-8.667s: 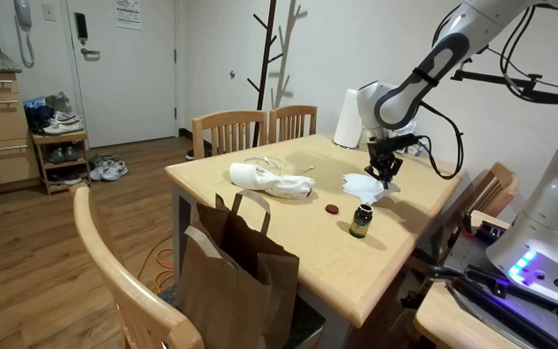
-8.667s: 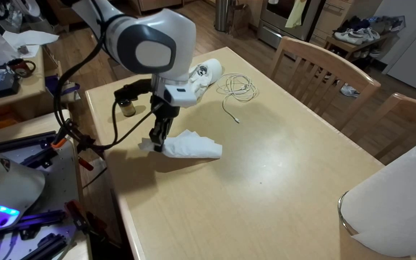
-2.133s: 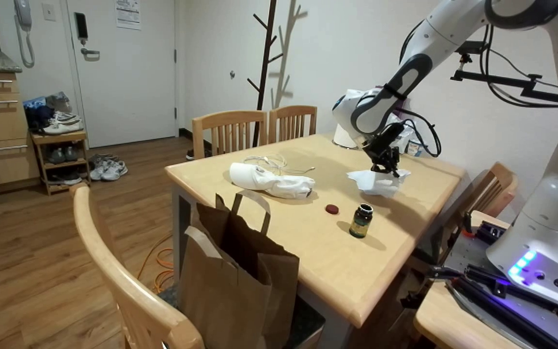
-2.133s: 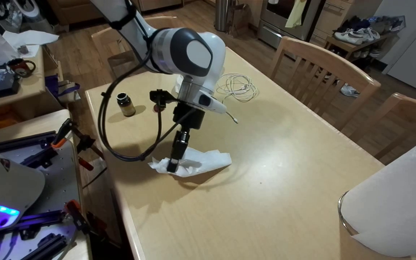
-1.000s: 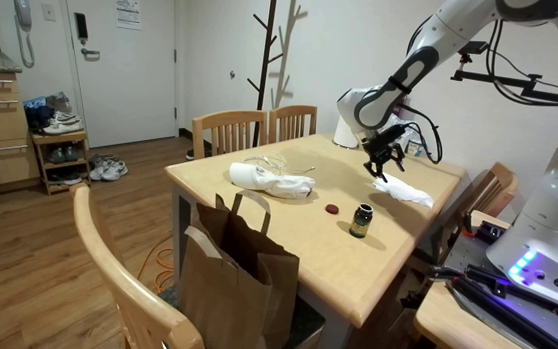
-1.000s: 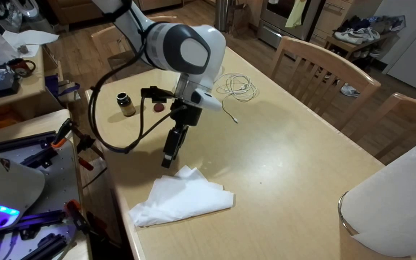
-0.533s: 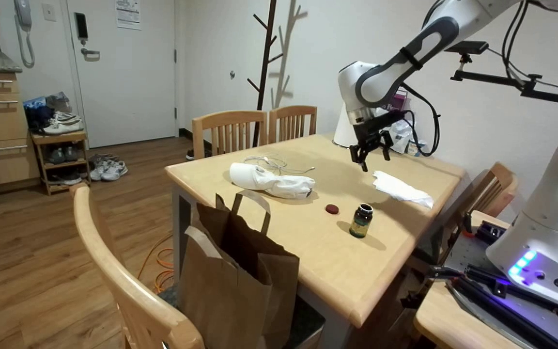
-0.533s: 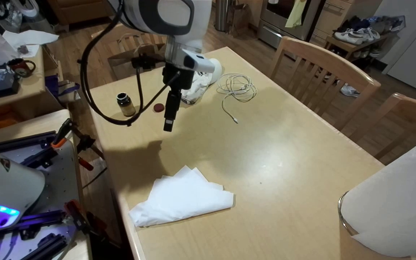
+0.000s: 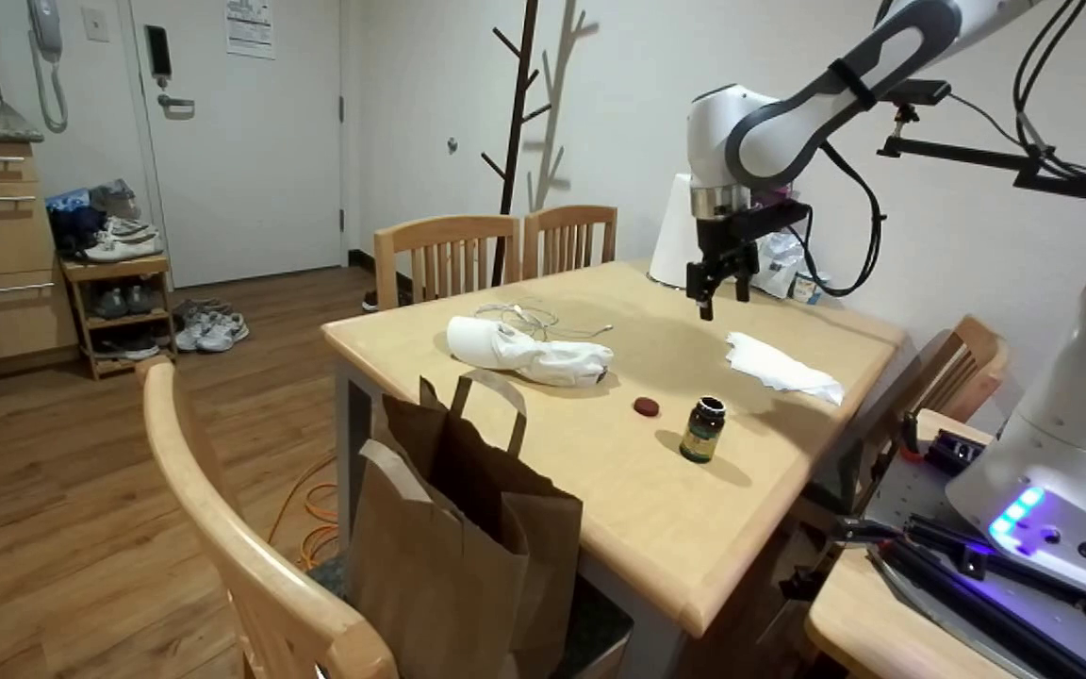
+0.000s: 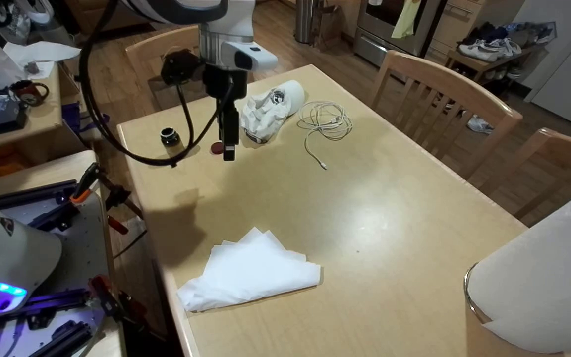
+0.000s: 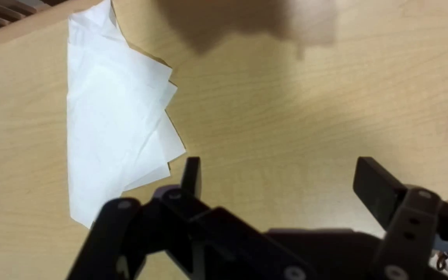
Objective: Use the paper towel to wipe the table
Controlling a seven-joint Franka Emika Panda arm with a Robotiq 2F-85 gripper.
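Observation:
The white paper towel [image 10: 251, 270] lies folded and fanned out flat on the light-wood table [image 10: 389, 297], one end at the edge by the robot's base. In the wrist view the paper towel [image 11: 111, 116] shows to the left of the jaws. My gripper [image 9: 724, 304] hangs above the tabletop, apart from the towel, pointing down. Between the widely spread fingertips of the gripper [image 11: 276, 165] only bare wood shows, so it is open and holds nothing.
A dark bottle [image 9: 701, 432] without its cap and a red lid [image 9: 646, 406] stand near the gripper. Farther off are a white lumpy bundle [image 10: 268, 111] and a coiled cable [image 10: 326, 120]. A white roll [image 10: 543, 277] stands upright. A paper bag [image 9: 468, 538] and chairs border the table.
Two seconds ago my gripper was down at the paper towel. It has let go, opened and risen away, while the towel lies spread closer to the table's edge and still for the last second.

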